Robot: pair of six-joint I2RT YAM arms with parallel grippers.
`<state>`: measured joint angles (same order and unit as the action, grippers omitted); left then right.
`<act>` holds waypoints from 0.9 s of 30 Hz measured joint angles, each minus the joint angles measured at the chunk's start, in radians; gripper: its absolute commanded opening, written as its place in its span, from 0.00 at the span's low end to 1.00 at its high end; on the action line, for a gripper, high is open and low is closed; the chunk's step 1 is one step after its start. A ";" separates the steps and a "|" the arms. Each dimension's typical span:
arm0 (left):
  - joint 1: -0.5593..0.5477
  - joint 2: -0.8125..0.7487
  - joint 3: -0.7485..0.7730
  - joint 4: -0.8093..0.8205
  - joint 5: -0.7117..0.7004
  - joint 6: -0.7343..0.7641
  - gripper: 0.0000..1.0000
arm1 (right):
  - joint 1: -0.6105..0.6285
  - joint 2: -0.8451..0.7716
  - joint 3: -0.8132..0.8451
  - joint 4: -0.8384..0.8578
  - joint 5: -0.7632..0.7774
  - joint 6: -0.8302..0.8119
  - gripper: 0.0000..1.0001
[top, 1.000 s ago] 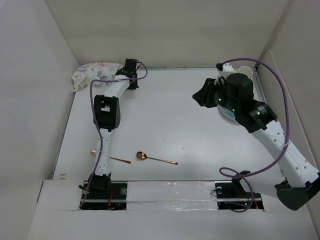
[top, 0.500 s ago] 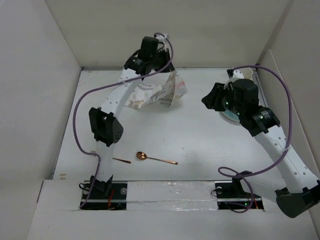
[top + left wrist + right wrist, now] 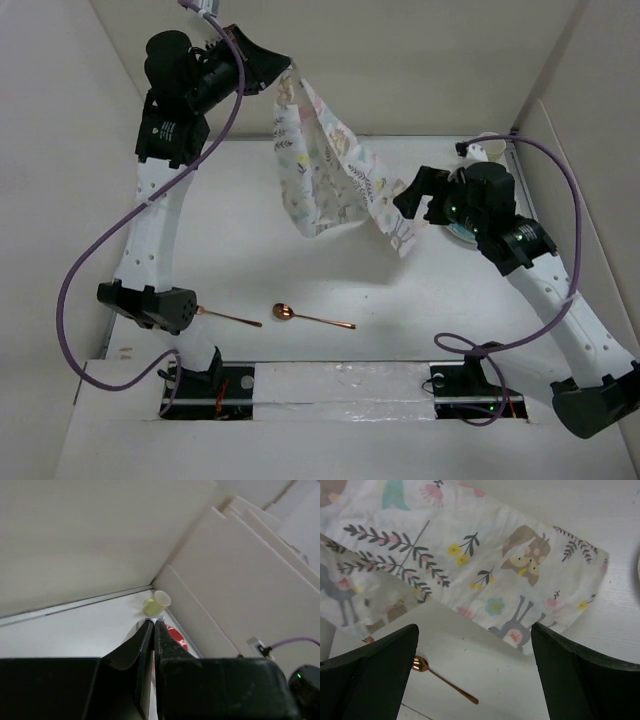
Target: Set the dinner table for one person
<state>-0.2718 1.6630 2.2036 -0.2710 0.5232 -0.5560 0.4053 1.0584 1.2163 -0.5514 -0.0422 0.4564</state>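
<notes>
The left gripper (image 3: 280,75), clenched on the deer-print placemat (image 3: 330,170), dangles it over the dinner table (image 3: 250,250), while the right gripper (image 3: 408,198) gapes wide beside the cloth's lower end, a copper spoon (image 3: 310,317) lying nearer the bases.

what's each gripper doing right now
Left gripper: shut on the placemat, holding it up.
Right gripper: open, holding nothing.

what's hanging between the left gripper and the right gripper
The deer-print placemat: pinched in the shut left gripper up high, it drapes down to just ahead of the open right gripper. The top view shows it.
</notes>
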 measured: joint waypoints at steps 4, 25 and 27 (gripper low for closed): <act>0.051 0.084 -0.071 -0.002 -0.053 0.001 0.00 | 0.009 0.051 -0.097 0.040 -0.021 0.000 1.00; 0.142 0.511 -0.219 -0.029 -0.185 0.079 0.00 | 0.281 0.593 -0.220 0.036 0.178 0.072 0.76; 0.140 0.484 -0.254 -0.016 -0.183 0.085 0.00 | 0.282 0.645 -0.188 0.027 0.206 0.071 0.69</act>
<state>-0.1322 2.1475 1.9495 -0.2871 0.3397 -0.4709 0.6872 1.7039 1.0286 -0.5240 0.1635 0.5270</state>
